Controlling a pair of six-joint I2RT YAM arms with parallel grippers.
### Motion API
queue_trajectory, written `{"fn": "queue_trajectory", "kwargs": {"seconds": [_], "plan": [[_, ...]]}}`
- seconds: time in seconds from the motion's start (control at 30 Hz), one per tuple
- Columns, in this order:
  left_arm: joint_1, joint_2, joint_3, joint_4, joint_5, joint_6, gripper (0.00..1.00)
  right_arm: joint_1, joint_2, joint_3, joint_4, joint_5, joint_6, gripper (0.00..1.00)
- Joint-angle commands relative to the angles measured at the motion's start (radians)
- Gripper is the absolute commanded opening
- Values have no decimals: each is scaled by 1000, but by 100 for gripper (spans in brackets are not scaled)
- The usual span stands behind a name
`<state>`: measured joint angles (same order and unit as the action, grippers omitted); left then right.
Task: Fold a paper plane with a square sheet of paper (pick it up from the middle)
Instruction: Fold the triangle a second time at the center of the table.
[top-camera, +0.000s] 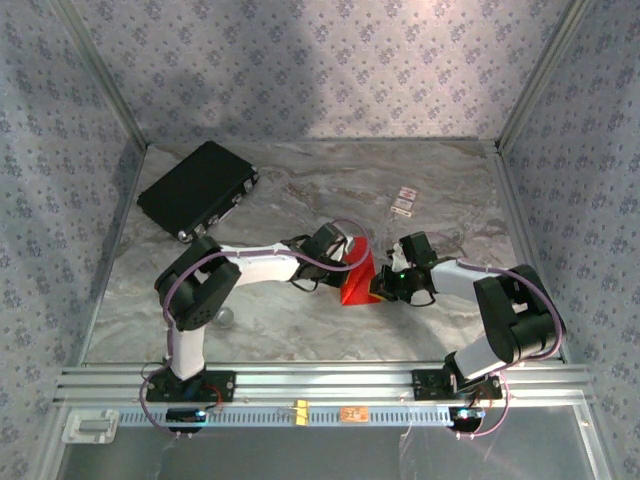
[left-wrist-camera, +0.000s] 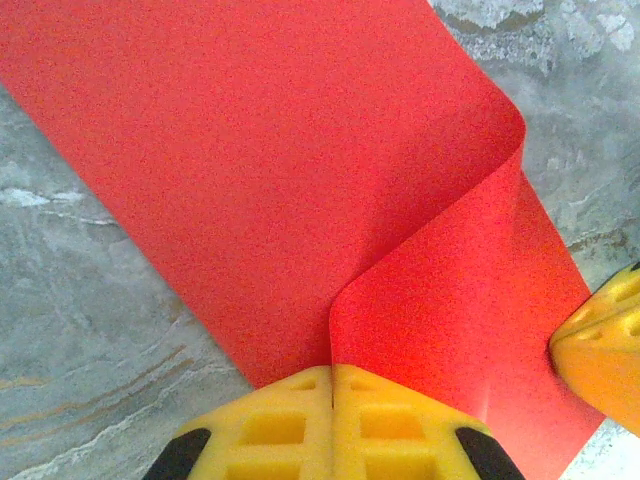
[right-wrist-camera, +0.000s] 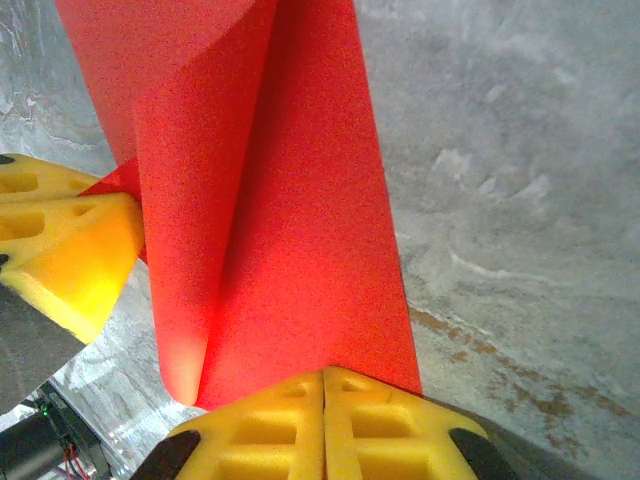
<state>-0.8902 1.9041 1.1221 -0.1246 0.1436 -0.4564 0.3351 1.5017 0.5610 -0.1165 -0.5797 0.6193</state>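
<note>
Soft, even overhead light on the bench, broad dim shadow across the back wall, mild wide-angle bending at the edges, grainy wrist views, the square sheet of paper oversaturated, glowing brighter near the lower edge

Layout entry. We are finding the square sheet of paper lying near the middle of the table, between the two hands. The left hand is pinching its left side and the right hand its right side, so the two hands are sitting just beside each other. One flap of the sheet is curling over the rest. We are noting a case lying at the far left, well apart from the sheet. Two small tags are lying behind the sheet, slightly to its right.
</note>
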Motion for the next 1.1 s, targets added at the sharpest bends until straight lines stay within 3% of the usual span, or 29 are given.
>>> {"fn": "queue_trajectory", "kwargs": {"seconds": [0.0, 1.07], "plan": [[-6, -25, 16, -12, -6, 4, 0, -7, 20, -10, -83, 41, -6, 8], [-6, 0, 18, 22, 21, 8, 1, -1, 25, -7, -85, 45, -5, 8]]}}
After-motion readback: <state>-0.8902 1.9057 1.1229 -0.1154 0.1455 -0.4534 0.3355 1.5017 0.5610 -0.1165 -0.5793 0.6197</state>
